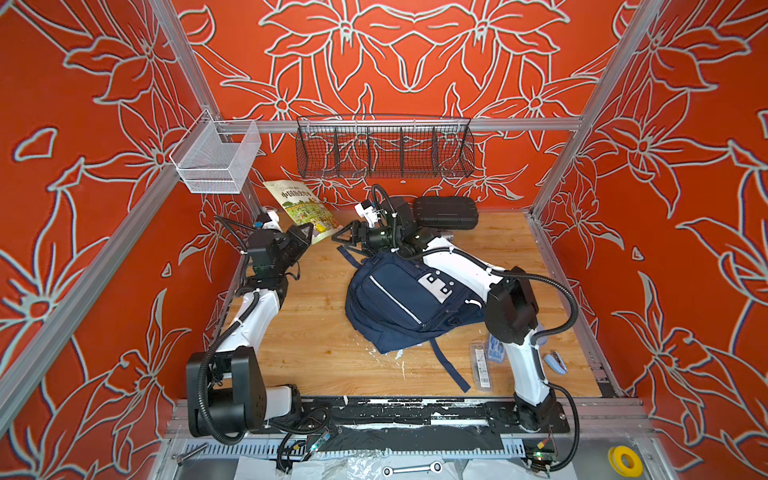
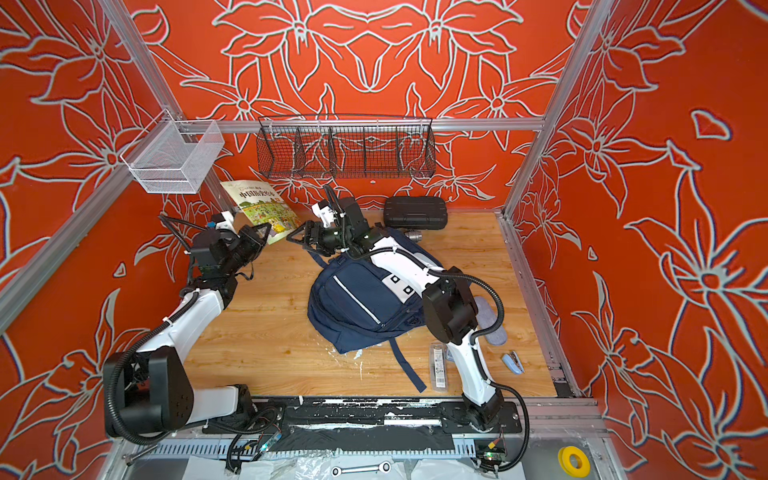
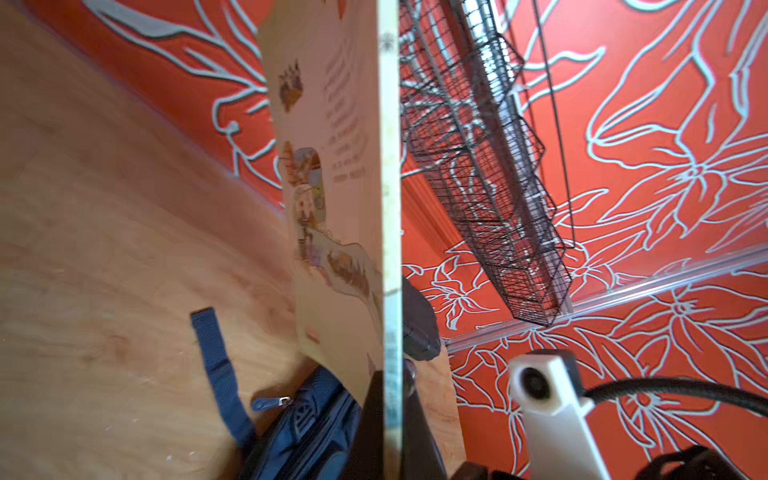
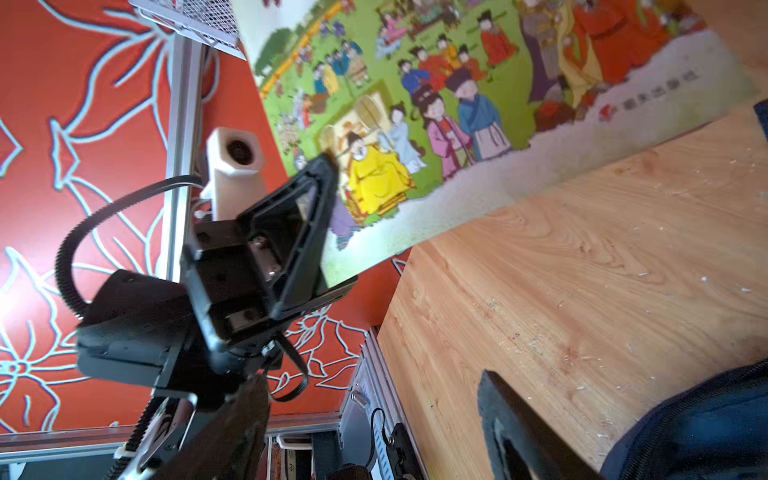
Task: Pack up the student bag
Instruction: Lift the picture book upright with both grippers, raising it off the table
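Here, left fingers (image 1: 306,233) pinching book (image 1: 297,203), bag (image 1: 399,299) nearby

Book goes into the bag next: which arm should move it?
Left. The left gripper is shut on the picture book, holding it tilted. The right gripper is open and empty beside the student bag, near its top.

Bench (image 1: 316,345): light wood-grain top, white flecks near the front edge.
Student bag (image 1: 399,299): navy, lying flat right of the middle, one strap trailing toward the front edge.
Black hard case (image 1: 446,212): against the back edge, right of the middle.
Clear plastic case (image 1: 482,370): near the front right corner, just beside the strap.
Stapler (image 1: 556,362): light blue, close to the right edge.
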Tool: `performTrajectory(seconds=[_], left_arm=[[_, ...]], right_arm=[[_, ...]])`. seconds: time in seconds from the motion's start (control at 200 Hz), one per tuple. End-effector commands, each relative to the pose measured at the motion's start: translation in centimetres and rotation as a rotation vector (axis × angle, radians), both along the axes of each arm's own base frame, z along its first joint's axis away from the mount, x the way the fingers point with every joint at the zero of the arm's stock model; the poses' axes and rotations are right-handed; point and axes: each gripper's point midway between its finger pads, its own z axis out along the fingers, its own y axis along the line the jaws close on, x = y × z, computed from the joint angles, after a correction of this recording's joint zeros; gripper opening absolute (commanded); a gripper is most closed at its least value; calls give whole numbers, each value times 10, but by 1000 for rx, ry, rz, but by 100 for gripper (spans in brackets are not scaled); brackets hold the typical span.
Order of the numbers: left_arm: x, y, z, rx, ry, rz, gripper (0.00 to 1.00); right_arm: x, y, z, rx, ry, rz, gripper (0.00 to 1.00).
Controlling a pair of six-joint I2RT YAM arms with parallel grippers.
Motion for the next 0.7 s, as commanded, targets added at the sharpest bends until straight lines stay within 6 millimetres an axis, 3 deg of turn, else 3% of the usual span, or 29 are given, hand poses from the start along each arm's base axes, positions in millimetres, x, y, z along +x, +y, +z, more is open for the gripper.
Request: performTrajectory(seconds=[0.0,0.135,0.37,0.58,0.696], left_arm=[[-1,-6,45,-37,-172,54,0],[1,-34,51,-62,-209,11,0],[-1,-64,48,-78,-229,-19,0],[1,-75,44,-89,-221,-24,0],[5,-71,40,-110,-216,4,0]], right_arm=[[5,-10,36,118,-1,-57,82],[20,-21,34,222,55,-136,82],[34,-39,51,324,24,-213,82],[48,-53,64,484,41,-255,80],[39,-52,72,521,38,-196,77]])
